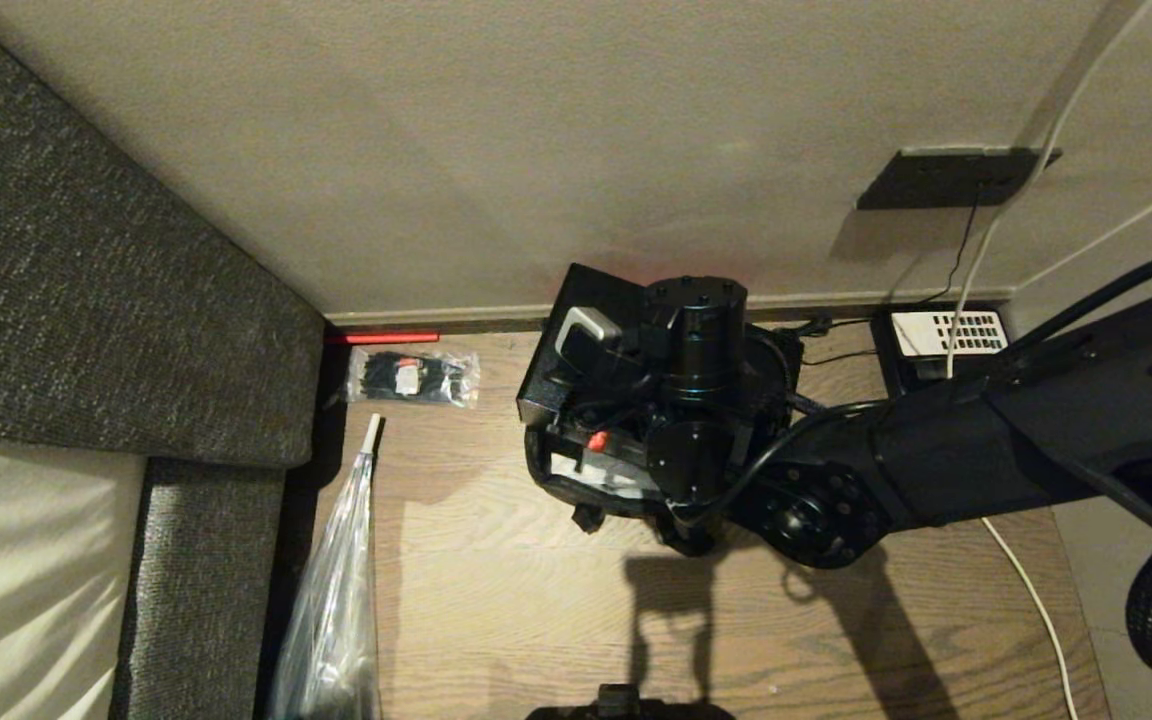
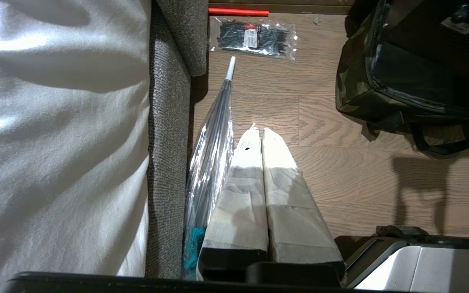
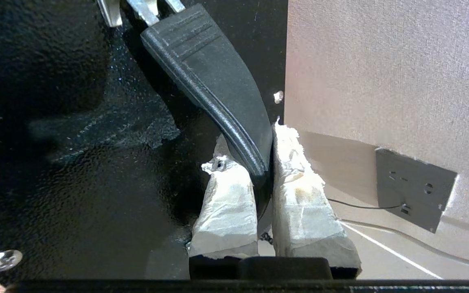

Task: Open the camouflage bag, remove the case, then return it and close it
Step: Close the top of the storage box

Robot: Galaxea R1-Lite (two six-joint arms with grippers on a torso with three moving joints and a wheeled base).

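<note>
Wood-grain floor; right hand (image 3: 264, 162) pinches the glittery case's (image 3: 75, 142) curved black handle (image 3: 218, 85).

Wood floor (image 1: 536, 600): camouflage bag (image 2: 352, 85) near the wall edge, packet of black ties (image 1: 414, 378) in the corner by the sofa (clear plastic), wrapped umbrella (image 1: 336, 600) along the sofa edge.
</note>
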